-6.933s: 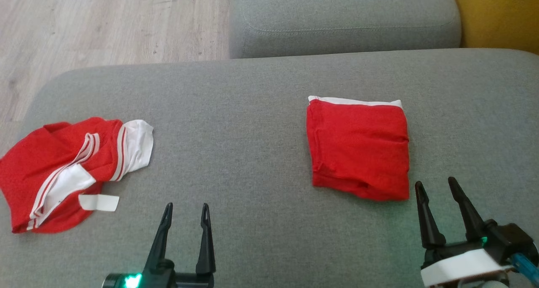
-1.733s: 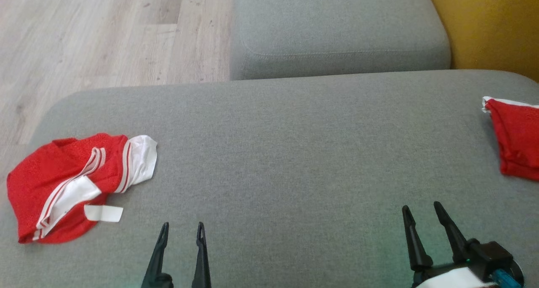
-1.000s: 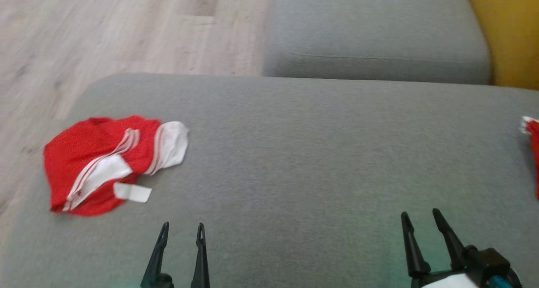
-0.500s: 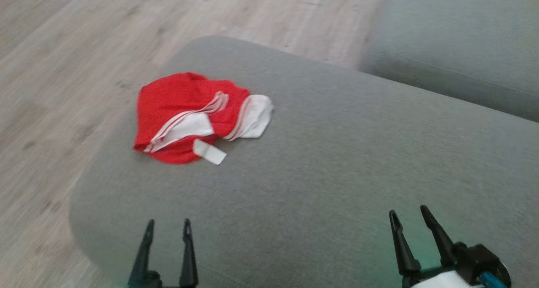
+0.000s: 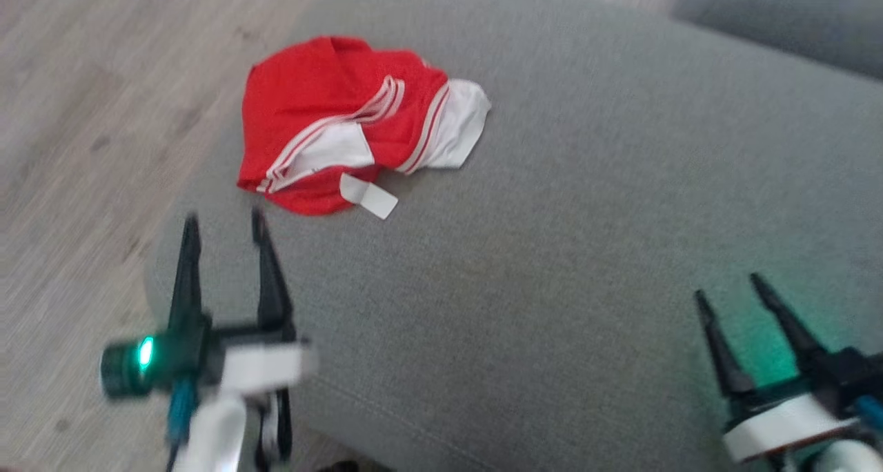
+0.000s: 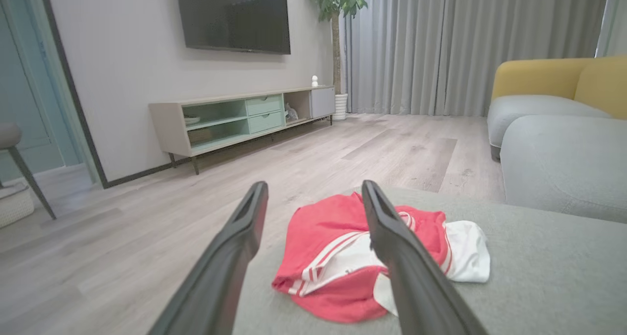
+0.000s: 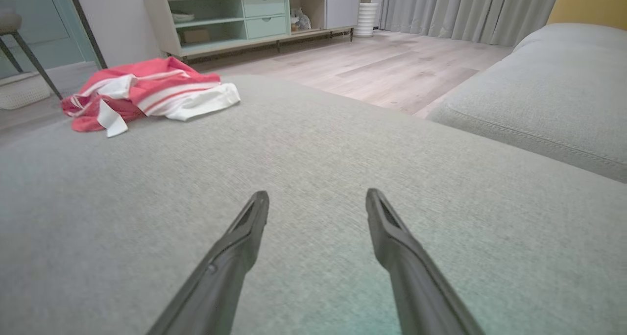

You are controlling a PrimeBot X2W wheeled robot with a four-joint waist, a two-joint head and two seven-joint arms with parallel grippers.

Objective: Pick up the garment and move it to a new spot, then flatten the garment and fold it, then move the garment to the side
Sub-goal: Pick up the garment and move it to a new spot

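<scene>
The garment point(image 5: 345, 127) is a crumpled red piece with white panels, white stripes and a loose white label. It lies near the left end of the grey sofa seat point(image 5: 552, 251). My left gripper point(image 5: 222, 217) hovers open just short of it, over the seat's left edge, empty. In the left wrist view the garment point(image 6: 333, 256) lies straight ahead between and beyond the two fingers of the left gripper point(image 6: 313, 185). My right gripper point(image 5: 728, 284) is open and empty at the lower right, far from the garment point(image 7: 147, 92); in its own wrist view the right gripper point(image 7: 317, 194) hangs over bare seat.
Wooden floor point(image 5: 83, 113) drops off to the left of the seat. A second grey cushion point(image 5: 779, 23) lies beyond at the upper right. The wrist views show a TV bench point(image 6: 240, 119), a potted plant point(image 6: 335, 11), curtains and a yellow sofa back point(image 6: 553, 78).
The camera has swung left and down, so the garment now sits higher and nearer the middle. My left arm has risen into view, closer to the garment. Both grippers stay open.
</scene>
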